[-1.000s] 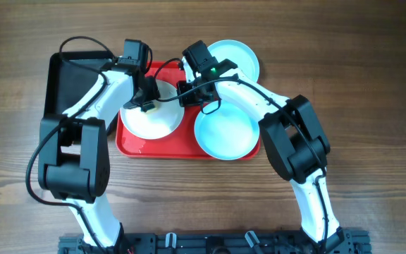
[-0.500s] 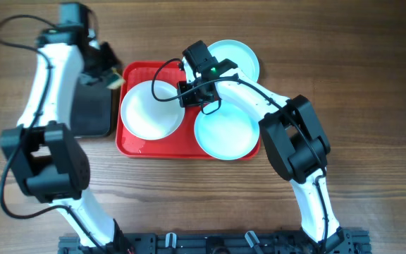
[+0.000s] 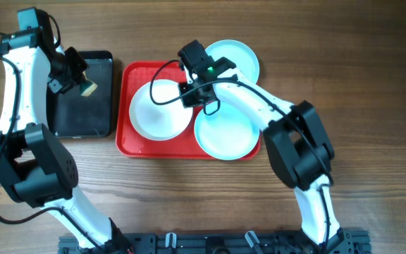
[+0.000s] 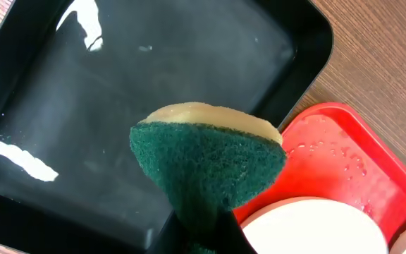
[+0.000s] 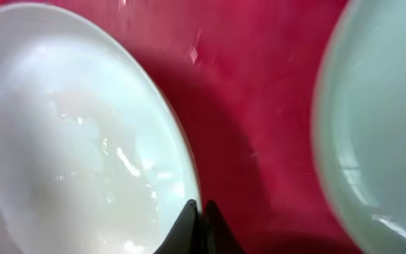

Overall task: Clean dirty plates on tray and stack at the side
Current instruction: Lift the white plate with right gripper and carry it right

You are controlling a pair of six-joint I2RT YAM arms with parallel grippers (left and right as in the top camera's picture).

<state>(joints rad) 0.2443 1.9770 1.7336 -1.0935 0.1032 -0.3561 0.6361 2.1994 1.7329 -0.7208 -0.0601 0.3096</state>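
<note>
Wood-grain table (image 3: 372, 85) carries the red tray (image 3: 129, 144) with a black tray (image 3: 101, 120) just beside it. The left gripper (image 3: 75, 79) is clamped on a green-and-yellow sponge (image 4: 206, 166) above the black tray. The right gripper (image 5: 197, 219), jaws nearly together, pinches the rim of the wet cream-white plate (image 3: 157, 116) in the red tray. One turquoise plate (image 3: 224, 134) lies beside it, and another turquoise plate (image 3: 242, 60) sits at the tray's far corner.

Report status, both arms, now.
Left fingers shut on sponge, over black tray. Right fingers pinching white plate rim, in red tray. Turquoise plate close beside.
</note>
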